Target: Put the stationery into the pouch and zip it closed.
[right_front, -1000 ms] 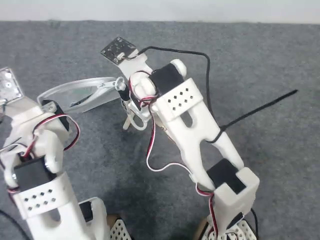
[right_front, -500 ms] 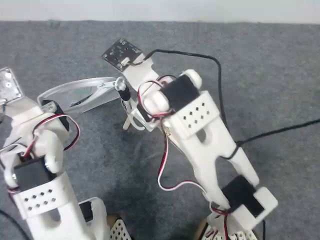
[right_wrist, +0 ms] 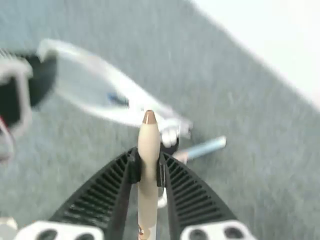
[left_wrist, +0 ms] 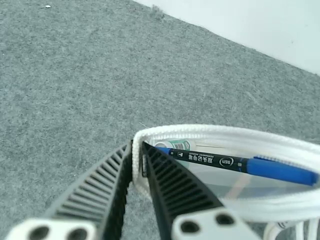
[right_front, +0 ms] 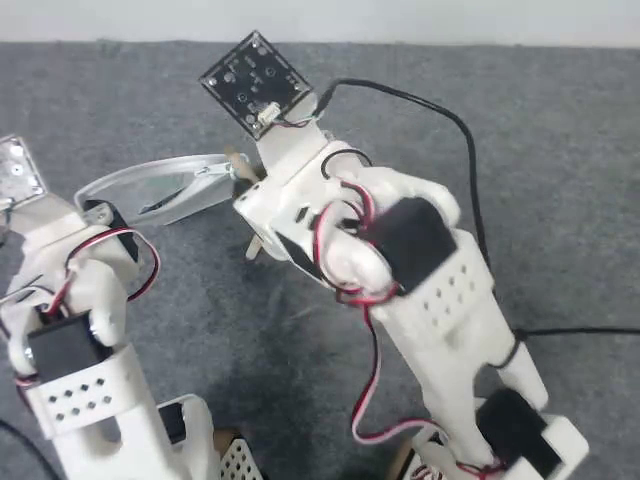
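Right arm (right_front: pixel 420 270) higher than before, pen (right_wrist: pixel 148 145) mostly hidden behind it.

One line of print to report: white lettering on the black section of the blue-and-black pen (left_wrist: pixel 235 162), lower middle of the left wrist view, lying inside the pouch (left_wrist: pixel 225 132). It is a run of characters followed by a short code (running along the barrel). Just behind that pen's black end, a white item (left_wrist: pixel 181 145) carries a greenish label patch, too small to read. Beige pen (right_wrist: pixel 148 150), centre of the right wrist view: blurred, nothing readable. Circuit board (right_front: pixel 262 80), top of the high view: markings too small to tell.
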